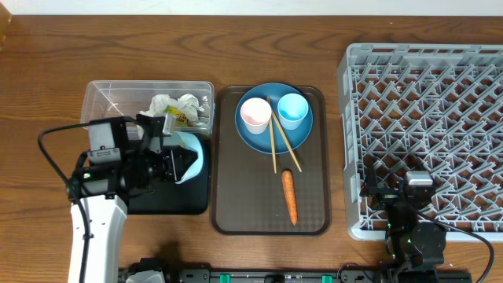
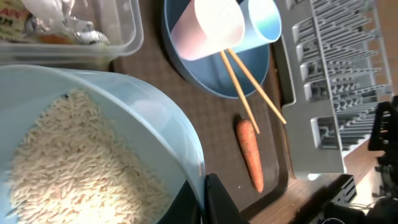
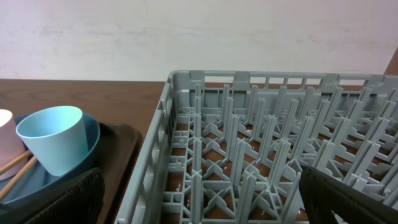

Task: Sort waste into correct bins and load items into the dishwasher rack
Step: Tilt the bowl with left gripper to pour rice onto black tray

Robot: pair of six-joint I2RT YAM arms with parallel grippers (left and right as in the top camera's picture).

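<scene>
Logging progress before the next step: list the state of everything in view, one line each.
left gripper, shut on bowl rim
bowl, tilted over black bin, rice inside
right gripper, open, at rack's edge
rack, nothing loaded
clear tub, holds paper wads
pink cup, upright on plate
blue cup, upright on plate
chopsticks, lying across plate and tray
carrot, lying on tray

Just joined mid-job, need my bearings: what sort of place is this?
Likely a staged dish-clearing station on a wooden table: a grey dishwasher rack, a brown meal tray with a blue plate, and a clear tub holding crumpled paper.
</scene>
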